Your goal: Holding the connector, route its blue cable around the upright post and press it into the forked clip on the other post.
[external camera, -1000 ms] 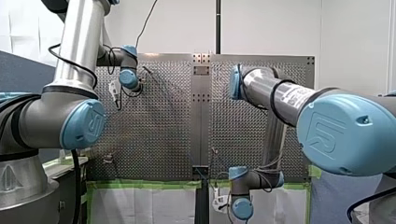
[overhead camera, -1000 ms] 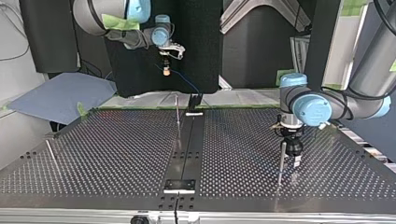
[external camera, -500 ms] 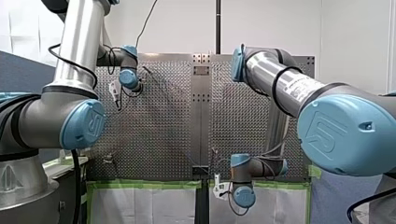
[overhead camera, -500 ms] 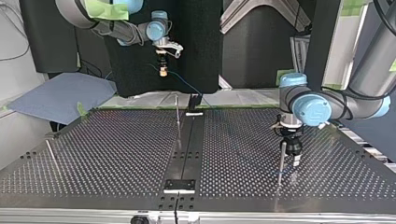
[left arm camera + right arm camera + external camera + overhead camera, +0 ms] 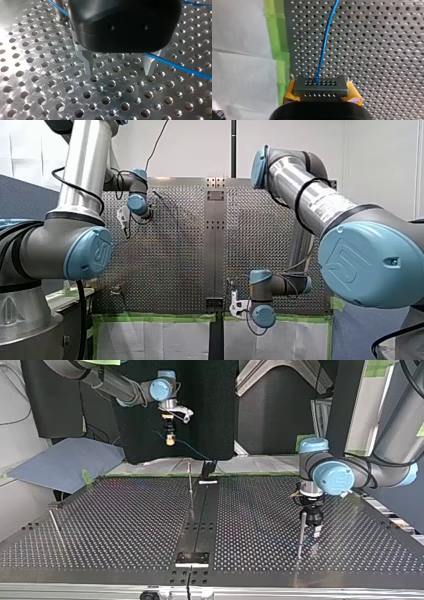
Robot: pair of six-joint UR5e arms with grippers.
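The connector [image 5: 321, 85], a grey block with rows of holes, is clamped between the yellow pads [image 5: 289, 91] of my right end effector [image 5: 322, 93]. Its blue cable [image 5: 325, 40] leaves the block's face and runs straight ahead over the worktop [image 5: 374, 37]. In the top view this end effector hangs high beyond the worktop's far edge, at the view's left of the thin upright post [image 5: 190, 480]. From there the cable slants down toward the view's right to a black fixture [image 5: 208, 467] just beside that post. The line's long axis therefore passes on the post's far side, and I judge the routing turns on swinging the connector until the cable bears against it. A second post [image 5: 301, 532] stands well apart at the view's right. My left end effector [image 5: 315, 524] is just beside it, metal fingers [image 5: 87, 63] spread with nothing between them. Whether that post carries the forked clip is too small to tell.
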